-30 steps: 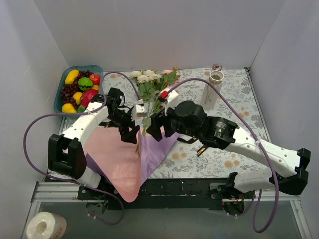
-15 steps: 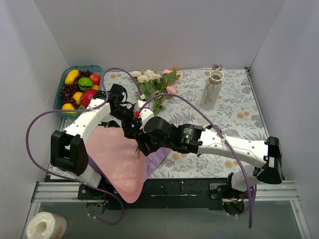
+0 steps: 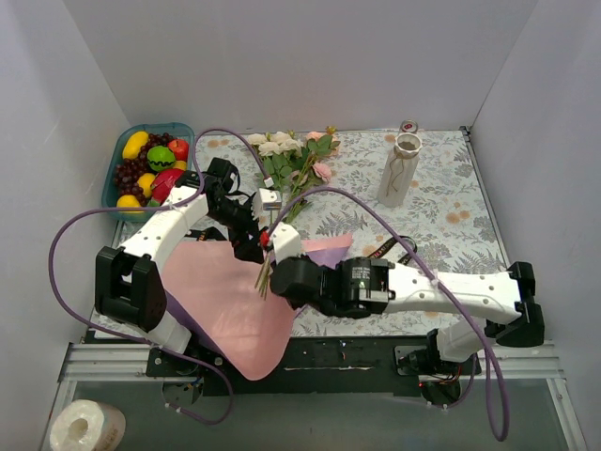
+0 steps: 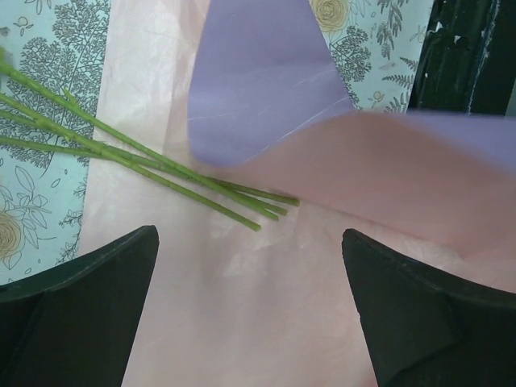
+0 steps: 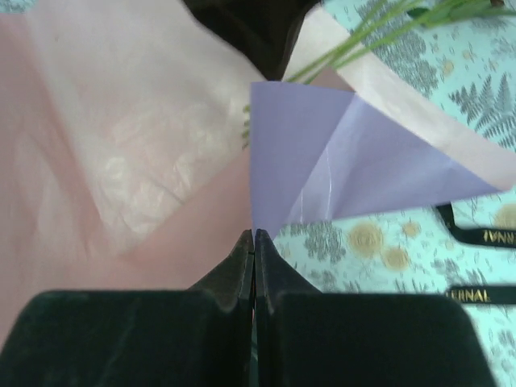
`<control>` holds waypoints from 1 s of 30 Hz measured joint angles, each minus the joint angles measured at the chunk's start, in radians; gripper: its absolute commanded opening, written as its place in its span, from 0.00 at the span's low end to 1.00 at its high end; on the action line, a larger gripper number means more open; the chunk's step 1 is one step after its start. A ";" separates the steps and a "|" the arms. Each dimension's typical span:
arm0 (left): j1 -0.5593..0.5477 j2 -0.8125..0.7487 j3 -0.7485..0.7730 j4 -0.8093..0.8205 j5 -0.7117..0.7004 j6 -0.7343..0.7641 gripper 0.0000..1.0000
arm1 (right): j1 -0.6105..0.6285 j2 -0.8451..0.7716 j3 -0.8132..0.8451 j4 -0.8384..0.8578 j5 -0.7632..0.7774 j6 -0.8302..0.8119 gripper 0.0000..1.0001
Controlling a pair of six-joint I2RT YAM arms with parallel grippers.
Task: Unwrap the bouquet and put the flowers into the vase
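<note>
The bouquet lies unwrapped. Its flowers [image 3: 293,160], white and pink heads with green leaves, rest at the back of the table, and their stems [image 4: 161,165] run down onto the spread pink paper [image 3: 225,301]. My right gripper [image 5: 255,235] is shut on the corner of the purple paper [image 5: 322,161], which rises folded from its tips. My left gripper [image 4: 250,266] hangs wide open well above the pink sheet, near the stem ends, with nothing between its fingers. The cream vase [image 3: 399,169] stands upright at the back right.
A blue bin [image 3: 122,150] of plastic fruit sits at the back left. A small red-topped jar [image 3: 408,126] stands behind the vase. The black gold-lettered ribbon [image 5: 484,236] lies loose on the floral cloth right of the paper. A paper roll [image 3: 86,425] lies below the table edge.
My right arm moved nearer and lower over the paper, and its jaws closed on the purple sheet's corner. The purple sheet has folded back. The left gripper stayed open, nearly still.
</note>
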 measured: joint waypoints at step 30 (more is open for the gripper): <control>0.000 -0.006 -0.037 0.048 -0.081 0.009 0.98 | 0.529 -0.238 0.402 -0.594 0.102 0.581 0.98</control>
